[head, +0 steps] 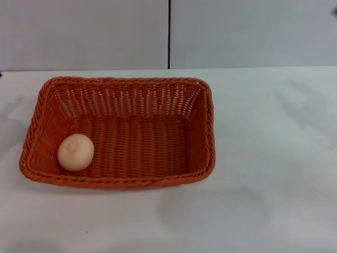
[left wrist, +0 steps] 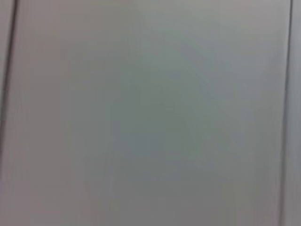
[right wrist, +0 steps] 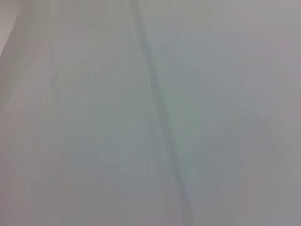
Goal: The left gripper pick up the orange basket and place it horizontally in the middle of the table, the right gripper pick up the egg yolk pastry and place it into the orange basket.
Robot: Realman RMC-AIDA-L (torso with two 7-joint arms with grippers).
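Note:
The orange basket (head: 196, 138) lies lengthwise across the white table (head: 274, 174), left of centre in the head view. Inside it, in the near left corner, rests the egg yolk pastry (head: 76, 152), a pale cream dome touching the basket's front wall. Neither the left gripper nor the right gripper shows in any view. Both wrist views show only a plain grey surface with faint dark lines.
A grey wall (head: 84, 31) with a dark vertical seam (head: 169, 34) stands behind the table's far edge. Bare white tabletop stretches to the right of the basket and in front of it.

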